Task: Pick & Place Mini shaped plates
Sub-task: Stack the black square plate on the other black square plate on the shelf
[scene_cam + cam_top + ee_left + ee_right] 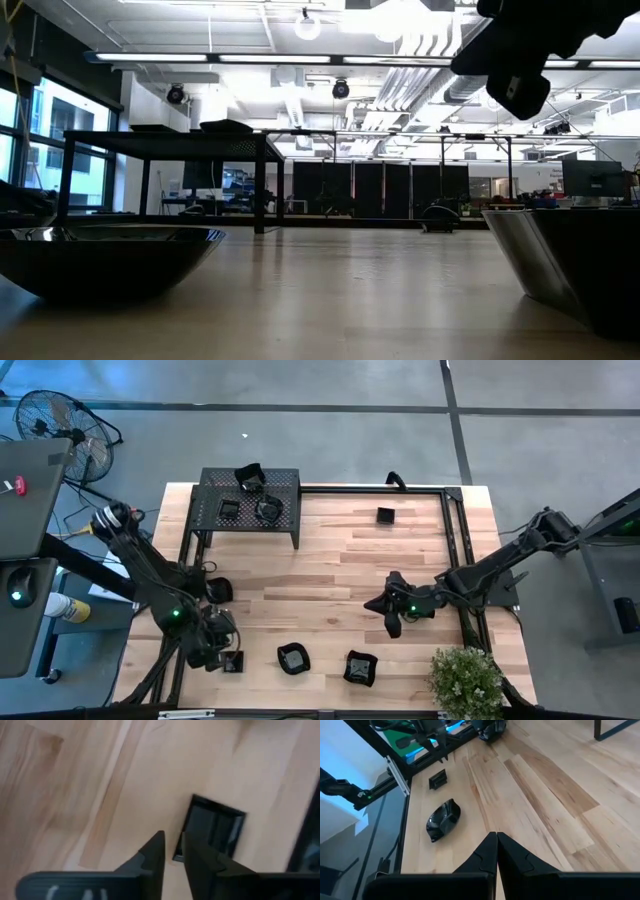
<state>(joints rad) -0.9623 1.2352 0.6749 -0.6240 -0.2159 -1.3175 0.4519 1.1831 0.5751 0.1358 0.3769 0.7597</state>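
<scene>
My left gripper [226,652] hangs low at the table's near left corner, its fingers slightly apart [172,851], just over the edge of a small square black plate [214,826] [235,661] that lies flat on the wood. I cannot see any touch. More black plates lie flat on the table: a wavy one [294,658], another [360,668] [443,820], a round one [220,590] and a small square one [386,515] at the far side. My right gripper [390,615] [496,837] is shut and holds nothing, above the table right of the middle.
A black perforated rack [250,500] stands at the far left with three plates on top. A black frame rail [455,550] runs along the right side and far edge. A potted plant [465,675] sits at the near right corner. The middle of the table is bare wood.
</scene>
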